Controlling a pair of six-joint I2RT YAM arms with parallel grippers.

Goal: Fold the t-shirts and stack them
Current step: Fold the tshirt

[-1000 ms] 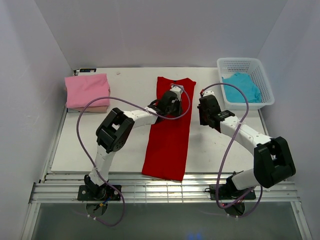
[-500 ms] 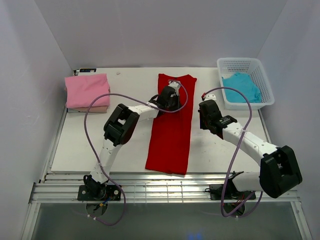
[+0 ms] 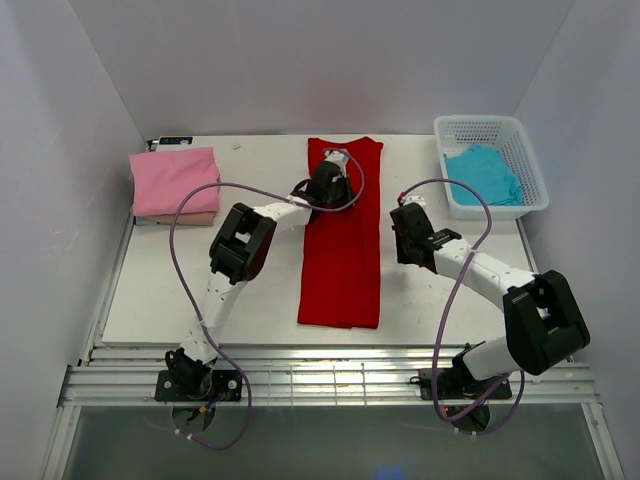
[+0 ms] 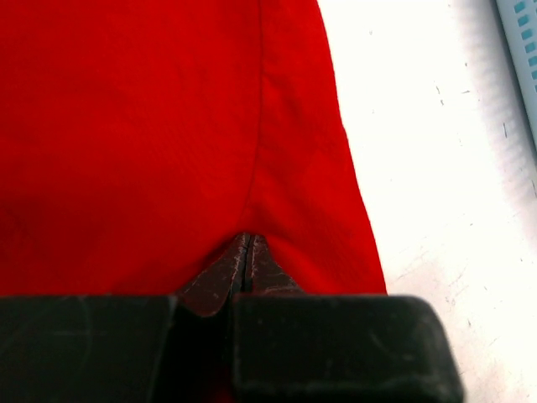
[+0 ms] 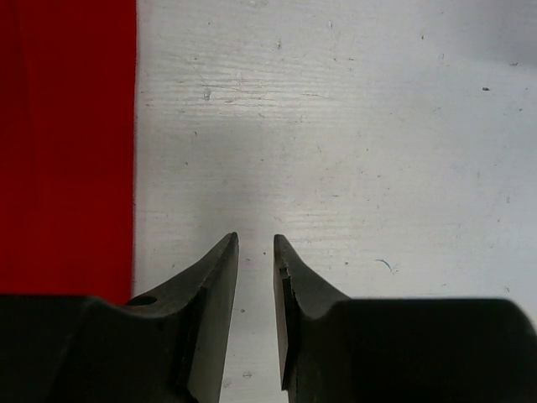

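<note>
"What's the overhead view got?"

"The red t-shirt [image 3: 340,270] lies as a long narrow strip down the middle of the table [image 3: 200,290], running twelve to six. The left gripper [image 3: 337,160] is on its twelve o'clock end. The right gripper [image 3: 404,210] hangs just off its three o'clock edge, over bare board."

"And the rest?"

"A pink t-shirt [image 3: 174,178] is folded on a beige t-shirt [image 3: 180,218] at ten o'clock. A turquoise t-shirt [image 3: 483,172] is in the white basket [image 3: 520,125] at two."

"Left wrist?"

"The left gripper [image 4: 247,252] is clenched tip to tip, pinching a pucker of the red t-shirt [image 4: 126,126]. There's table [image 4: 436,168] off at three o'clock."

"Right wrist?"

"The right gripper [image 5: 256,239] is released. Its jaws are a slit apart with nothing between, over the table [image 5: 377,168]. The red t-shirt [image 5: 67,143] lies along nine o'clock, not touching."
</note>
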